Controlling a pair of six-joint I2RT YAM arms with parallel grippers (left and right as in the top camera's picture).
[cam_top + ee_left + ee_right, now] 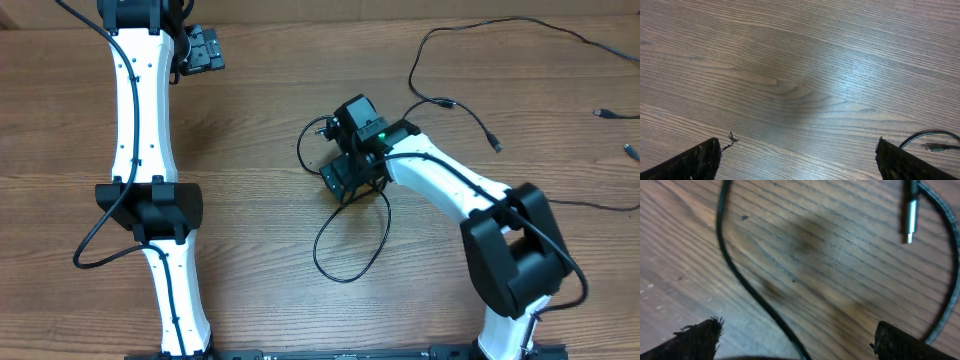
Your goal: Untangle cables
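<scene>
Wide open on both sides, nothing gripped yet.
The left two-finger gripper [203, 48] hangs spread and empty over the bare wood-grain table [260, 230], parked clear. The right gripper [797, 330], jaws wide, hovers low astride a thin black cord [737, 272] near its silver-tipped plug [910, 217], probably lining up a pinch. More thin black cables [447, 102] trail rightward.
</scene>
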